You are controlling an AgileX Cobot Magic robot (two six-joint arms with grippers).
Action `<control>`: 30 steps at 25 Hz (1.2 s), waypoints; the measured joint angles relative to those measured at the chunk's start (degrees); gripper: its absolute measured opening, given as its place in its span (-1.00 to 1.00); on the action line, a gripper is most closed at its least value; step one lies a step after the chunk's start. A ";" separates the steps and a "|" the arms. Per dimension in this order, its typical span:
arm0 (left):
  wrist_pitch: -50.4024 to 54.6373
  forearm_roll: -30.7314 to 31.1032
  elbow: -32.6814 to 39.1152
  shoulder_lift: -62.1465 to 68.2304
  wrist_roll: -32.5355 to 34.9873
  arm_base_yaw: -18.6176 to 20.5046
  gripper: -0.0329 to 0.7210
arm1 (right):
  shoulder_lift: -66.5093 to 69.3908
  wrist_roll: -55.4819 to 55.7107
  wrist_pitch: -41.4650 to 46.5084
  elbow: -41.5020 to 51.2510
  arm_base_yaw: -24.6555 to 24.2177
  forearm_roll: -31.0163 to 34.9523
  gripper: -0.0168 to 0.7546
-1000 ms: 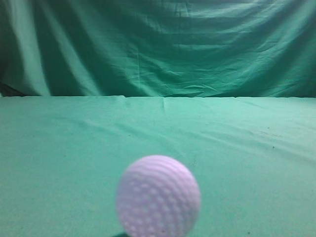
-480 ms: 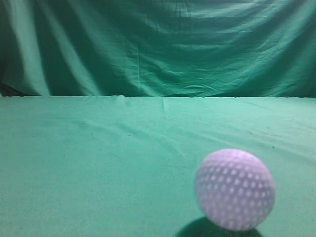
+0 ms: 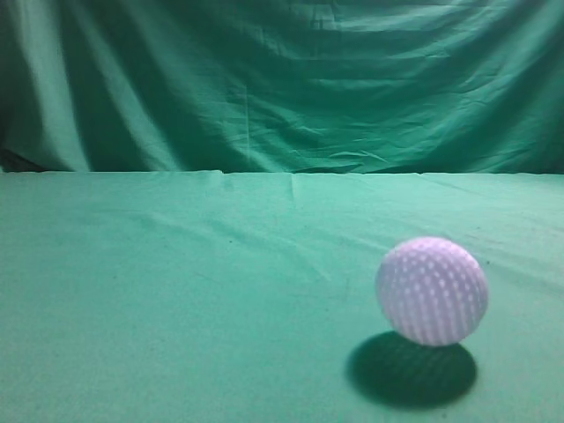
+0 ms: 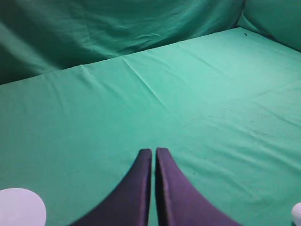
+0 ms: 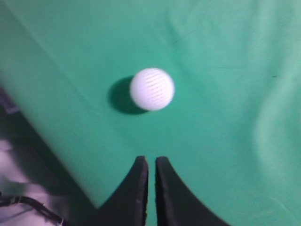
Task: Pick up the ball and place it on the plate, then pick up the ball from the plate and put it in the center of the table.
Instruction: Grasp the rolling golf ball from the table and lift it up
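The white dimpled ball [image 3: 432,291] lies free on the teal-green table [image 3: 176,264], at the right of the exterior view, with its shadow in front of it. In the right wrist view the ball [image 5: 152,89] sits apart from and ahead of my right gripper [image 5: 151,159], which is shut and empty. My left gripper [image 4: 154,150] is shut and empty over bare cloth. In the left wrist view, part of a white plate [image 4: 19,209] shows at the bottom left, and a sliver of the ball [image 4: 297,213] shows at the bottom right edge. Neither gripper shows in the exterior view.
A draped green cloth backdrop [image 3: 282,79] hangs behind the table. In the right wrist view the table's edge [image 5: 51,141] runs close to the left of the ball, with dark floor and cables [image 5: 28,202] beyond it.
The ball has moved from the lower middle of the exterior view to the right and farther from the camera. No gripper appears in any exterior frame.
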 joint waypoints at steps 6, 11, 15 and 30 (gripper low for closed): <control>0.00 -0.11 0.00 0.00 0.00 0.00 -0.91 | 6.42 -0.10 -0.85 -4.01 1.41 -0.74 -0.82; 0.00 -0.11 0.00 0.00 0.00 0.00 -0.91 | 10.40 -0.10 -3.90 -5.71 1.41 -2.13 -0.65; 0.00 -0.20 0.00 0.00 -0.03 0.00 -0.91 | 13.22 0.61 -5.61 -5.84 1.41 -2.64 0.00; 0.00 -1.70 0.00 0.00 -0.13 0.00 -0.91 | 23.15 13.37 -5.39 -10.36 0.86 -6.82 0.67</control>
